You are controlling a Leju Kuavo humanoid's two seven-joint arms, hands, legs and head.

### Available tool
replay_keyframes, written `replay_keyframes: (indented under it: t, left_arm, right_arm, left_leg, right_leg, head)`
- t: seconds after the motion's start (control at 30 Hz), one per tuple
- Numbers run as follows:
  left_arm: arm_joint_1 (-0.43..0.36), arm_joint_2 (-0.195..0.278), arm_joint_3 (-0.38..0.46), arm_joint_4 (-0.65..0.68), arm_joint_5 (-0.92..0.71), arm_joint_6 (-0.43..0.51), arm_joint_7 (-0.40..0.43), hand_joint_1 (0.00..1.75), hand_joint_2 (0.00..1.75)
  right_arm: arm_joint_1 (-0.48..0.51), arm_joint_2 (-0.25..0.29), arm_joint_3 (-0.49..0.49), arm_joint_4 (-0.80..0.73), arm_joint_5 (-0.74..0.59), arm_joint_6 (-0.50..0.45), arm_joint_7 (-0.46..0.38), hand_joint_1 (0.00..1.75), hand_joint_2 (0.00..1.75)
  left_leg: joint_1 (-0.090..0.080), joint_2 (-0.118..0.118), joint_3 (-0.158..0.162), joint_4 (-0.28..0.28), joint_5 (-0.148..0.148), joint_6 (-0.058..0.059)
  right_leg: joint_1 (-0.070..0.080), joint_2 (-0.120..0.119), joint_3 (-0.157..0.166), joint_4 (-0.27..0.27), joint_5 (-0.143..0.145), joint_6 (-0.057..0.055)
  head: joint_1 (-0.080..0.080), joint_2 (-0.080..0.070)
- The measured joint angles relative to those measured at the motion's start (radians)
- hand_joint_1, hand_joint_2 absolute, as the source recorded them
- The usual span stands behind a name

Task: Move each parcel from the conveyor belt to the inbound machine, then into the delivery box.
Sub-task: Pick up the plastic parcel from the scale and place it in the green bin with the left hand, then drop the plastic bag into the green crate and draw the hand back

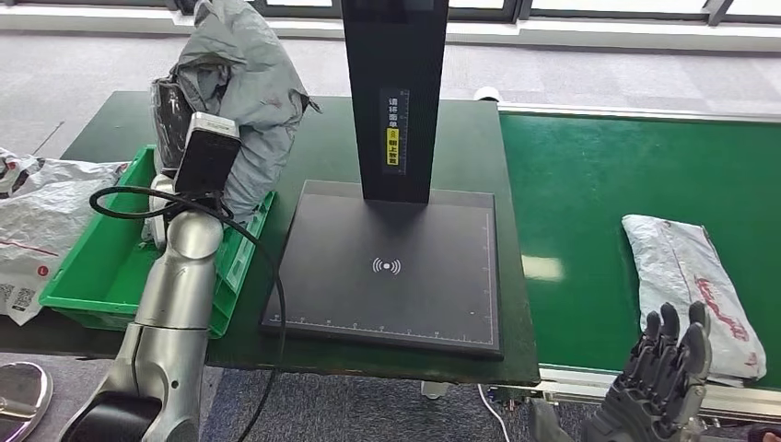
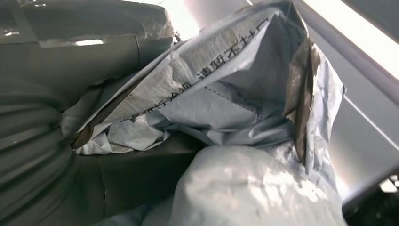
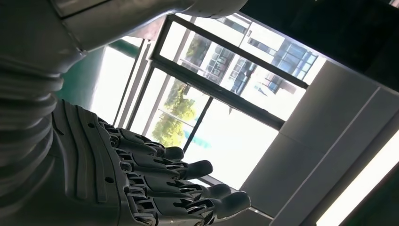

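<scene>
My left hand (image 1: 175, 124) grips a crumpled grey parcel (image 1: 244, 83) and holds it up over the green delivery box (image 1: 101, 267) at the left of the table. Close up in the left wrist view, the grey parcel (image 2: 226, 108) shows printed text on its wrinkled plastic, pressed against my left hand (image 2: 42, 155). A white parcel with red print (image 1: 691, 285) lies on the green conveyor belt (image 1: 599, 193) at the right. My right hand (image 1: 658, 382) hovers at the belt's near edge just before that parcel, fingers spread and holding nothing; my right hand (image 3: 141, 179) points toward windows.
The black inbound machine has a flat scan plate (image 1: 391, 267) mid-table and a dark upright post (image 1: 394, 92). Another white parcel (image 1: 41, 221) lies left of the green box. A black cable (image 1: 267, 276) loops off my left forearm.
</scene>
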Motion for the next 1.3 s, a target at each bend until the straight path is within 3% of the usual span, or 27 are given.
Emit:
replay_keyframes:
  t: [0.3, 0.6, 0.77, 1.0, 1.3]
  left_arm:
    - [-0.029, -0.004, 0.065, 0.006, 0.038, -0.010, -0.016, 1.75, 1.75]
    - [-0.128, 0.059, 0.187, 0.065, 0.142, 0.001, -0.010, 1.75, 1.75]
    - [-0.227, 0.114, 0.277, 0.279, 0.093, 0.062, 0.009, 1.75, 1.75]
    - [-0.273, 0.177, 0.398, 0.563, 0.047, 0.123, 0.006, 1.75, 1.75]
    - [-0.291, 0.225, 0.462, 0.727, 0.031, 0.124, 0.001, 1.75, 1.75]
  right_arm:
    - [0.010, 0.013, -0.021, -0.017, -0.011, 0.003, 0.000, 0.00, 1.75]
    - [-0.035, 0.012, -0.022, 0.003, -0.064, 0.026, 0.000, 0.00, 1.75]
    - [-0.048, 0.012, -0.029, 0.023, -0.053, 0.050, 0.000, 0.00, 1.75]
    - [-0.062, 0.013, -0.039, 0.042, -0.020, 0.082, 0.000, 0.00, 1.75]
    - [-0.075, 0.015, -0.040, 0.060, -0.008, 0.100, 0.000, 0.00, 1.75]
  left_leg:
    - [0.000, 0.000, -0.001, 0.000, 0.000, 0.000]
    - [0.001, 0.000, -0.001, 0.000, 0.001, -0.001]
    - [0.002, 0.001, 0.000, 0.000, 0.002, -0.002]
    - [0.002, 0.001, -0.001, 0.000, 0.002, -0.002]
    - [0.002, 0.001, -0.001, 0.000, 0.002, -0.002]
  right_leg:
    - [0.000, 0.000, 0.000, 0.000, 0.000, 0.000]
    - [0.001, 0.000, -0.001, 0.000, 0.000, 0.000]
    - [0.002, 0.001, 0.000, 0.001, 0.001, -0.001]
    - [0.002, 0.003, -0.001, 0.001, 0.001, -0.002]
    - [0.001, 0.003, -0.001, 0.001, 0.001, -0.002]
  head:
    - [0.000, 0.000]
    - [0.000, 0.000]
    - [0.000, 0.000]
    - [0.000, 0.000]
    - [0.000, 0.000]
